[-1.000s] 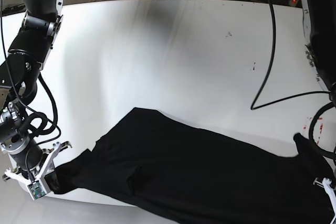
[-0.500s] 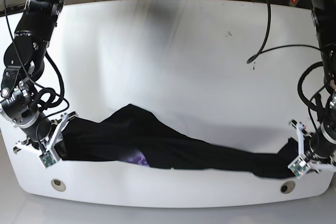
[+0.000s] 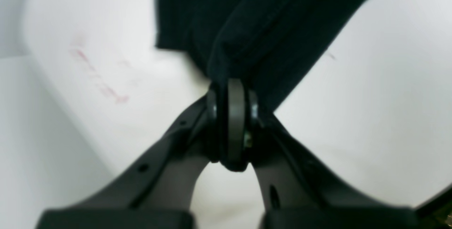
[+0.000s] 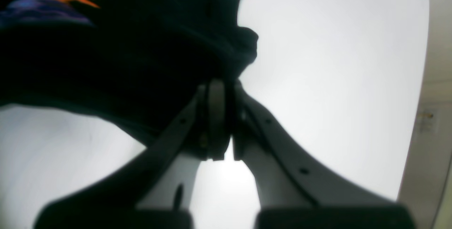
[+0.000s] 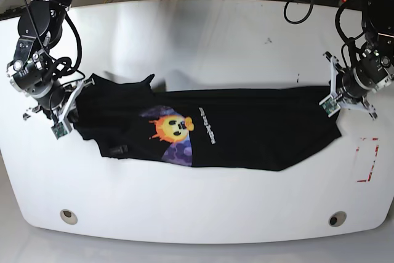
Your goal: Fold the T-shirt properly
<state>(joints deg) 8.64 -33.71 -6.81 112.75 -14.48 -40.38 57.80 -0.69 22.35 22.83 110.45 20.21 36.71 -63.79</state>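
A black T-shirt (image 5: pixel 246 130) stretches across the middle of a white counter (image 5: pixel 203 41), graphic side up, with an orange, yellow and purple graphic (image 5: pixel 169 137) and a line of small white lettering (image 5: pixel 208 129) beside it. The right tool (image 5: pixel 66 110) is clamped tight on the shirt's end nearest the counter's left edge as the base view shows it; the left tool (image 5: pixel 331 98) is clamped on the opposite end, near the right edge. The cloth hangs taut between them along its far edge, while its near edge sags and curves toward the counter's front. Broad bare surface lies behind the shirt, and a narrower bare strip in front. Faint red markings (image 5: pixel 367 158) sit near the front right corner.
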